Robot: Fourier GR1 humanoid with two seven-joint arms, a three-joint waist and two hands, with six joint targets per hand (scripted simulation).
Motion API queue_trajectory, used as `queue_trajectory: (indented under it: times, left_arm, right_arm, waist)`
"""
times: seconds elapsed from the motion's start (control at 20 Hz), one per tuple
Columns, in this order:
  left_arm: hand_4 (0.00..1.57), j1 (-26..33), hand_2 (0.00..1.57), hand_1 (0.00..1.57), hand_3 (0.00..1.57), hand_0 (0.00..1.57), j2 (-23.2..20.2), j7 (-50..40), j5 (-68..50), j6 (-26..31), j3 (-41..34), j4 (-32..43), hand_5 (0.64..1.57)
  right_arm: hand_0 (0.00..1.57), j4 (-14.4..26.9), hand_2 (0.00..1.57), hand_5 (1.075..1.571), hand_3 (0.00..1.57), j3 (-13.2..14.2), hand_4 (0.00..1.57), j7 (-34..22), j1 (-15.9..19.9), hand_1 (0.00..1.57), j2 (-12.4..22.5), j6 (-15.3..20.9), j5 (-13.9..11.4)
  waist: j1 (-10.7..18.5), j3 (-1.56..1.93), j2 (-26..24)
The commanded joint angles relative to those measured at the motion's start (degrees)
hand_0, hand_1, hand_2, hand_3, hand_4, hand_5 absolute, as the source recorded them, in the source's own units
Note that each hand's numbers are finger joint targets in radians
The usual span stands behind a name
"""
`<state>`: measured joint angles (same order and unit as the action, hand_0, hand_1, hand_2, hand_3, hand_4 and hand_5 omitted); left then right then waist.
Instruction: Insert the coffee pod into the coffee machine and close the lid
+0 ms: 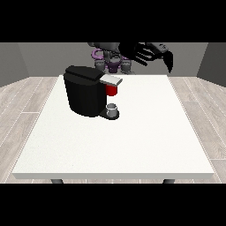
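A black coffee machine stands at about ten o'clock on the white worktop, with a red thing at the machine under its grey lid. A grey cup sits on the machine's base. The robot hand at the view's right hangs at one o'clock above the far edge, fingers spread and holding nothing.

No readable text, label, brand or number shows anywhere.

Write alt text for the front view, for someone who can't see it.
A black coffee machine stands on a white table, a red thing at the machine under its grey lid. A robot's black hand, fingers spread, is raised behind the table at the view's right.
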<state>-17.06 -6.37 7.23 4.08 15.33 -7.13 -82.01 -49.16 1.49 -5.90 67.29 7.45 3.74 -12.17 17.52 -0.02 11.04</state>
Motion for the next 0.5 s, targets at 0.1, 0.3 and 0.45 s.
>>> queue_trajectory:
  times: [0.1, 0.3, 0.45]
  left_arm:
    - [0.43, -3.32, 0.00, 0.00, 0.00, 0.00, -0.87, 0.02, -0.29, -0.05, -0.22, -1.02, 1.571]
    - [0.35, -4.96, 0.00, 0.00, 0.00, 0.00, -2.63, -0.20, -3.86, 4.49, -0.97, -0.17, 1.571]
    - [0.22, -3.69, 0.00, 0.00, 0.00, 0.00, -0.89, 2.37, -1.82, 2.00, -0.04, 0.58, 1.571]
  right_arm:
    - [0.00, 2.72, 0.00, 1.571, 0.00, 1.22, 0.00, 0.27, 6.88, 0.00, 1.38, 1.87, -1.84]
    - [0.00, 4.57, 0.00, 1.571, 0.00, 1.50, 0.00, -2.78, 11.11, 0.00, 0.87, 3.07, -2.68]
    - [0.00, 5.12, 0.00, 1.571, 0.00, 2.18, 0.00, -1.99, 12.21, 0.00, 1.11, 1.04, -1.72]
  waist:
    - [2.88, 0.00, 3.71]
    - [6.03, -0.02, 4.61]
    - [4.45, -0.01, 5.31]
